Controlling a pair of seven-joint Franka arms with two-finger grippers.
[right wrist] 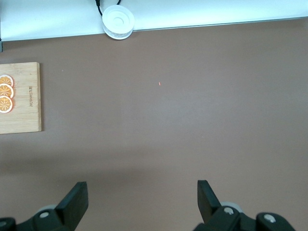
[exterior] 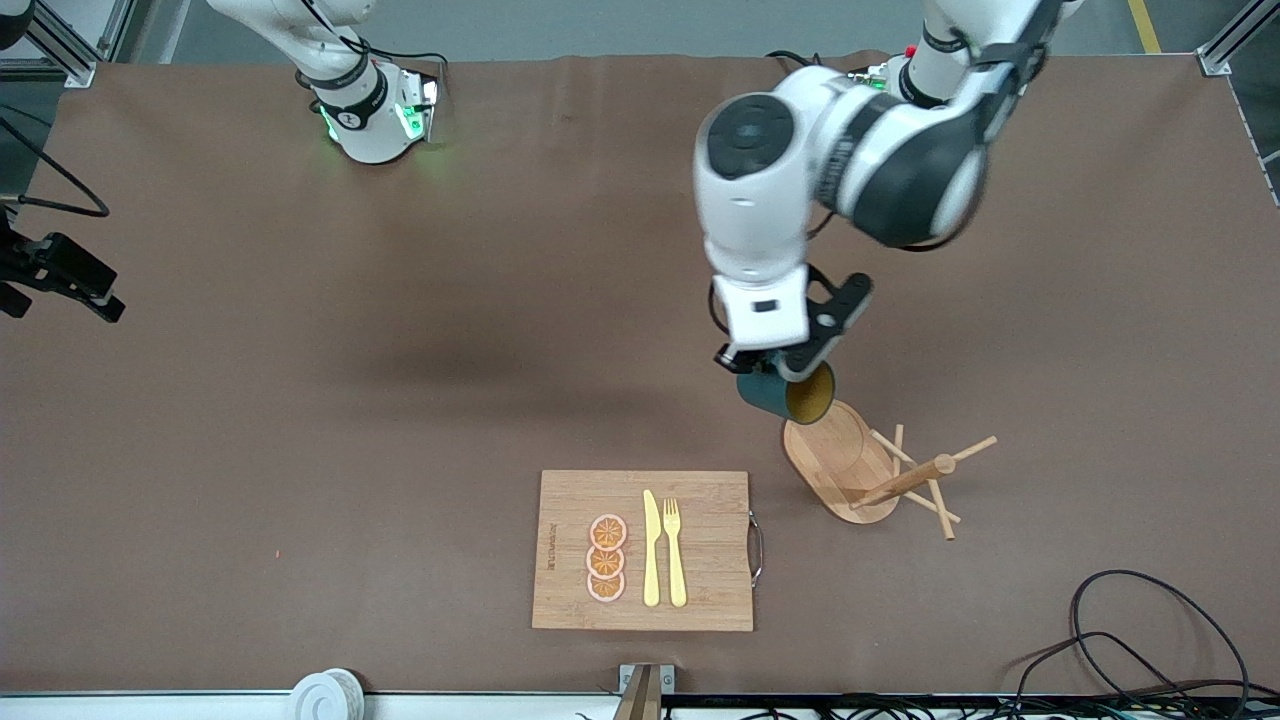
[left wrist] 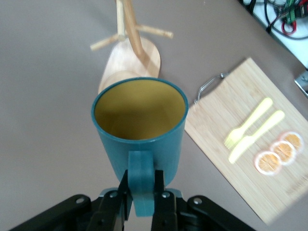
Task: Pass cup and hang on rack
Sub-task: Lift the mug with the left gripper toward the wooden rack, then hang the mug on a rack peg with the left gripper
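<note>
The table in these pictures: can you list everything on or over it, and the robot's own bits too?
cup: one, dark teal with mustard-yellow inside, held by its handle over the table, next to the rack's base.
rack: one, light bamboo, oval base, post and thin pegs, toward the left arm's end of the table.
cutting board: one, bamboo with metal handle, nearer to the front camera than the rack.
orange slices: three, orange, in a row on the board.
knife: one, yellow, on the board.
fork: one, yellow, beside the knife.
white round object: one, at the table edge nearest the front camera.
left gripper: shut on the cup's handle.
right gripper: open, empty, waiting over bare table.
</note>
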